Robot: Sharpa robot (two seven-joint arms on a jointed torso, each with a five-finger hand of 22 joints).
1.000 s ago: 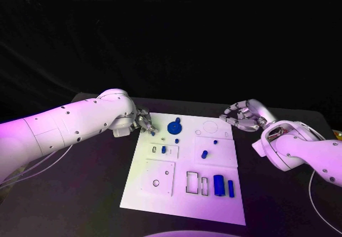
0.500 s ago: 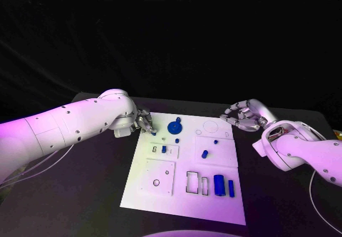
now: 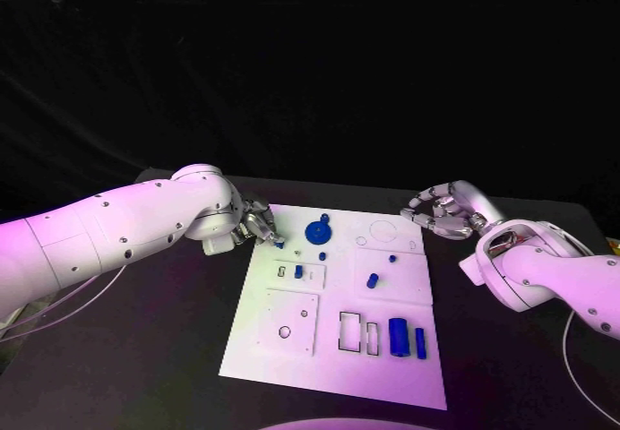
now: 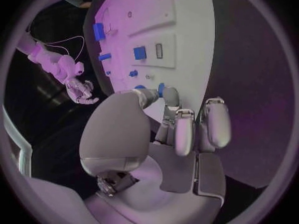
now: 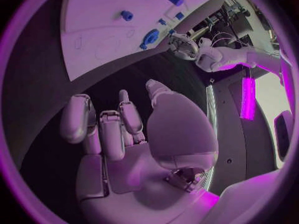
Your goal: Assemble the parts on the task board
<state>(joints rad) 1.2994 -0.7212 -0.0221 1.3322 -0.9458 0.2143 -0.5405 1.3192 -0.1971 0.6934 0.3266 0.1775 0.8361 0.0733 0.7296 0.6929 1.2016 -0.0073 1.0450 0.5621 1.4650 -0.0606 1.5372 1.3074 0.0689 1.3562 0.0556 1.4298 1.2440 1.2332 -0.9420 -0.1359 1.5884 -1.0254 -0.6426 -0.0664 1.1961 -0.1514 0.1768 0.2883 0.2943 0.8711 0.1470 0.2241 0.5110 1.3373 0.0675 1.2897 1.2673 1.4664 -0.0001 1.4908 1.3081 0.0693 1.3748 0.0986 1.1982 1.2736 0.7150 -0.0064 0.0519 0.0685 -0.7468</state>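
left robot hand (image 3: 257, 226) curled, right robot hand (image 3: 439, 213) curled

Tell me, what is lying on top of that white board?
Small blue pieces sit on the white board: a round disc, several short pegs and two bars. The left hand covers the board's far left corner, so anything beneath it is hidden.

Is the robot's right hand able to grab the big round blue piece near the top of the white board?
Probably yes. The right hand hovers beside the task board's far right corner, holding nothing. The big round blue part lies uncovered, with bare board between them. But the left hand sits much closer to it.
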